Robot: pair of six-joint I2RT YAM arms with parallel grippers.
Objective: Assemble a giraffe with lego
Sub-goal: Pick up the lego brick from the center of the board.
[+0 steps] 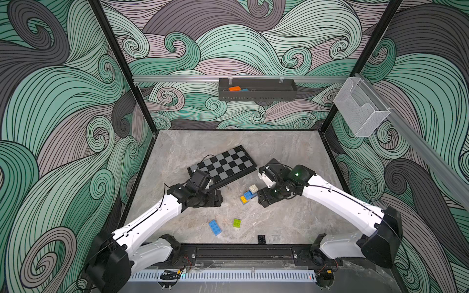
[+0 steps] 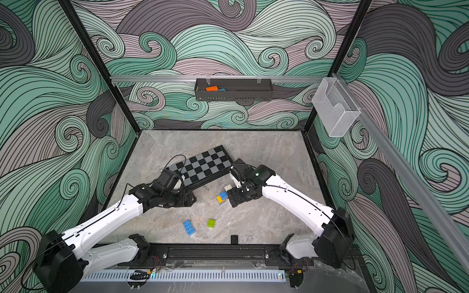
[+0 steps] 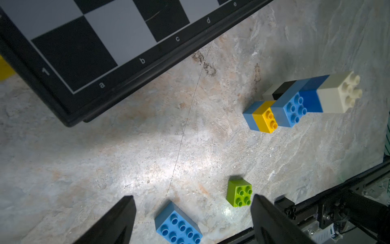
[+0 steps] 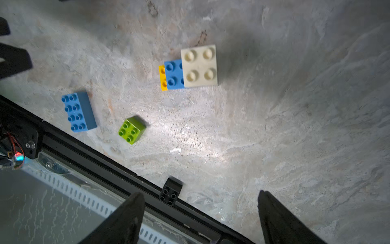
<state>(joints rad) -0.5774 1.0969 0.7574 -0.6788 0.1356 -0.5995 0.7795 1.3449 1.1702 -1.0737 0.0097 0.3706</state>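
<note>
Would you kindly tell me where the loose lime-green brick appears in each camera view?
In a top view: lime-green brick on the table, right of the long blue brick.
In a top view: same place.
Left wrist: beside that blue brick.
Right wrist: likewise.
Shared landmark: the long blue brick.

This was a robotics lab test cell: a booth of black metal posts and swirl-printed walls round a marble-look tabletop. A white left arm and right arm were mounted on a black base rail along the tabletop's near edge, beside a slotted cable duct. A black tray and a clear bin hung from the walls.
</note>
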